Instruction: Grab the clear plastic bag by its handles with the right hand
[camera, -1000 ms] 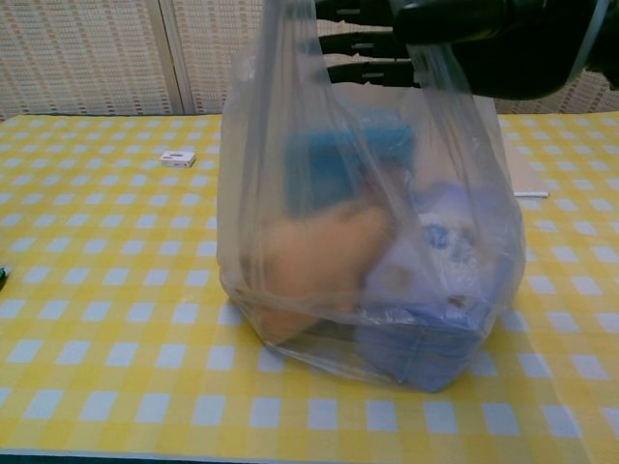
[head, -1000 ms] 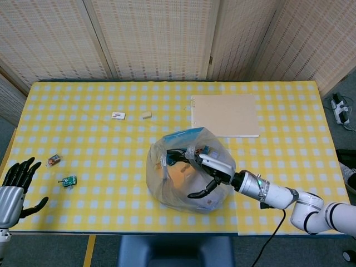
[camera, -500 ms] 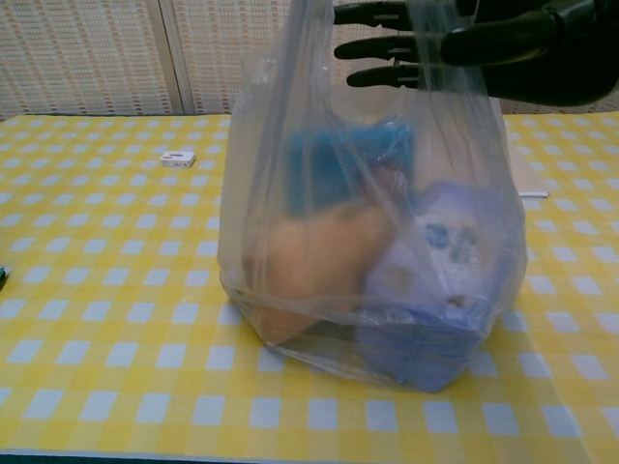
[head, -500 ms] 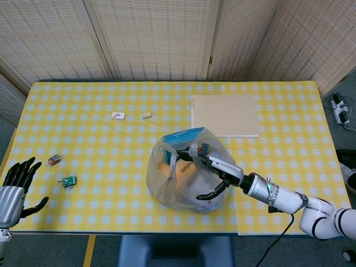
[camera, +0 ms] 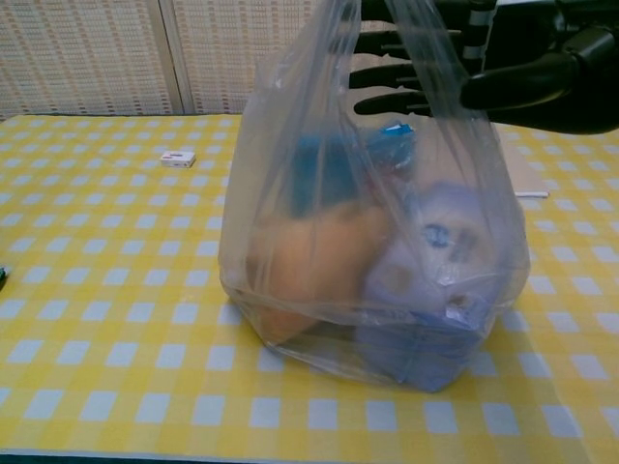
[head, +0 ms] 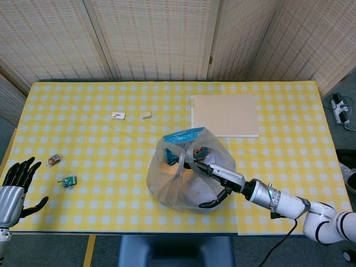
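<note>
Table point(head: 83, 105), yellow-and-white check cloth, fills most of the head view.

Clear plastic bag point(head: 189, 178) sits lower centre of the head view, near the table's front edge. It is full: an orange item, something blue, and a pale packet show through the film in the chest view. Bag point(camera: 372, 242) stands upright on the cloth, its base resting on the table.

Beige board point(head: 225, 115) lies flat in the upper right of the head view, behind the bag and apart from it.

Right hand point(head: 214, 178) reaches in from the lower right, at the bag's top. Fingers point(camera: 397, 72) extend through the handles point(camera: 426, 29), which rise as taut strips over them in the chest view. The thumb curves below. The hand looks hooked into the loops, but the frames do not show a firm clench around them.

Left hand point(head: 16, 181) is at the far lower left, holding nothing, fingers spread.

Small items: white block point(head: 118, 115), a second pale piece point(head: 146, 115), and two small packets point(head: 61, 171) at left.

Risks, as judged:
- If the fingers fail to curl before lifting, the thin handles could slide off the fingertips.
- Catching only one loop would tip the bag and spill its contents.
- The bag's closeness to the front edge means a sideways drag could pull it off the table.
</note>
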Action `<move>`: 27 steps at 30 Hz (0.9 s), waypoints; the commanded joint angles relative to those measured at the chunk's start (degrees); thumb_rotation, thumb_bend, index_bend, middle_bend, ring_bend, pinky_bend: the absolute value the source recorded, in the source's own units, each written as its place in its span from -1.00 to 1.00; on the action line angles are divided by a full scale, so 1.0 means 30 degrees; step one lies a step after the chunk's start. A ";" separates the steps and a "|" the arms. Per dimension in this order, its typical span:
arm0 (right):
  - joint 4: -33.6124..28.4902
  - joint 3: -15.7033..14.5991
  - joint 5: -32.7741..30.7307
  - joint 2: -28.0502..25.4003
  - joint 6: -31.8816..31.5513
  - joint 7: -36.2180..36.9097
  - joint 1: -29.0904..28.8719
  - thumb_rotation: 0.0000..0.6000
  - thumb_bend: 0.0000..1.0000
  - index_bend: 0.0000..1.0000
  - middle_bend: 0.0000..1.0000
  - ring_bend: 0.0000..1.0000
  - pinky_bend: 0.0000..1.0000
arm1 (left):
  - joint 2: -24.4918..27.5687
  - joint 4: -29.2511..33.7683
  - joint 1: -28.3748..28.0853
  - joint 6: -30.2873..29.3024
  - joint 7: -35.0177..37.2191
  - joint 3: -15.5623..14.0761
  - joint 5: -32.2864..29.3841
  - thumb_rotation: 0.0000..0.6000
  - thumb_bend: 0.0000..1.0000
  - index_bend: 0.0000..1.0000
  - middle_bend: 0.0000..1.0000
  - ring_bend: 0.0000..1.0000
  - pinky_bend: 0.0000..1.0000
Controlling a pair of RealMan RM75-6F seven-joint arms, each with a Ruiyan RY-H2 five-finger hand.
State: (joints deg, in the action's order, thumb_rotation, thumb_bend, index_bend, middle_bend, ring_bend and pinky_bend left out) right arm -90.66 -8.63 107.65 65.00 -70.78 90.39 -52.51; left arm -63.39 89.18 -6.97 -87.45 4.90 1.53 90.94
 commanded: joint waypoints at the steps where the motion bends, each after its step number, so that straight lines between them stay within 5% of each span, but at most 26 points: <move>1: 0.0064 0.0218 -0.0148 0.0155 0.0194 0.0068 -0.0244 1.00 -0.52 -1.00 -1.00 -0.93 -1.00 | -0.0013 0.0020 0.0003 -0.0006 -0.0037 -0.0001 0.0006 1.00 -0.44 -1.00 -1.00 -1.00 -1.00; 18: 0.1457 0.1876 -0.1093 0.2264 0.1710 0.1812 -0.2511 1.00 -0.52 -1.00 -1.00 -0.92 -1.00 | 0.0142 0.0072 0.0125 -0.0267 0.0245 0.0009 0.0083 1.00 -0.44 -1.00 -1.00 -1.00 -1.00; 27: 0.3131 0.2100 -0.0867 0.3690 0.0563 0.3392 -0.2818 1.00 -0.52 -1.00 -1.00 -0.91 -1.00 | 0.0190 0.0093 0.0146 -0.0333 0.0360 -0.0033 0.0223 1.00 -0.44 -1.00 -1.00 -1.00 -1.00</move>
State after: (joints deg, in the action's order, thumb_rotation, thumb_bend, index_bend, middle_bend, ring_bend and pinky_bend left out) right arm -82.30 -2.58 104.88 75.15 -68.10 99.51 -60.87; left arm -62.81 89.46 -6.53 -88.45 5.97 1.43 91.61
